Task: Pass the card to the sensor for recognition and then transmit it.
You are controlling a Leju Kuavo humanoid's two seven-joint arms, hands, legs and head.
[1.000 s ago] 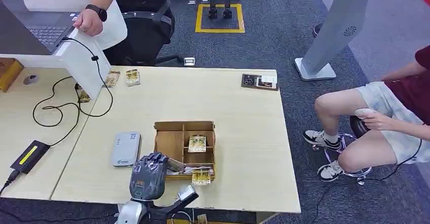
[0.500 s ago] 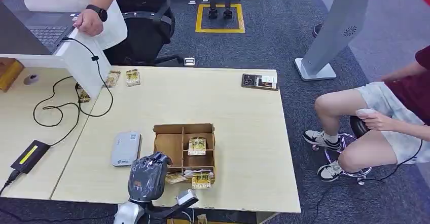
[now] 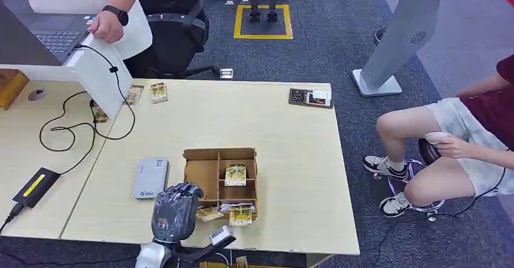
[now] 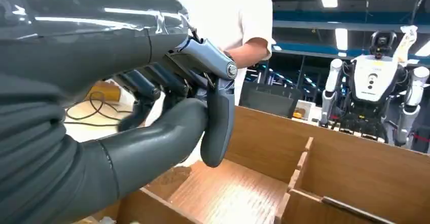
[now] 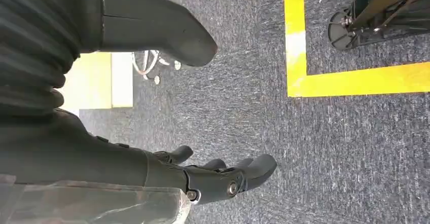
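So the left hand (image 3: 176,210) is parked at the near-left corner of the wooden divided box (image 3: 220,180), over the table's (image 3: 291,177) front edge. From the left wrist view its fingers (image 4: 152,84) are curled in toward the thumb (image 4: 152,150), hovering above the box's big left compartment, and I can't see any card between them, so it looks clenched on nothing. Honestly can't be totally sure from the head view, since the back of the hand hides the fingertips.

Cards: one sits upright-ish in the middle right compartment (image 3: 236,172), another one (image 3: 240,214) is in the near right compartment, and a loose card (image 3: 210,213) lies tilted at the box's near edge, just beside the hand. Can't tell whether the hand touches it.

The grey card sensor (image 3: 150,177) lies flat on the table, just left of the box, near the hand but apart from it.

Right hand (image 5: 203,176) hangs over blue-grey carpet with yellow floor tape (image 5: 350,77), fingers spread loose and holding nothing.

A person in a white top (image 3: 109,13) stands at the laptop (image 3: 51,37) far left, and another person sits (image 3: 460,140) off to the right of the table.
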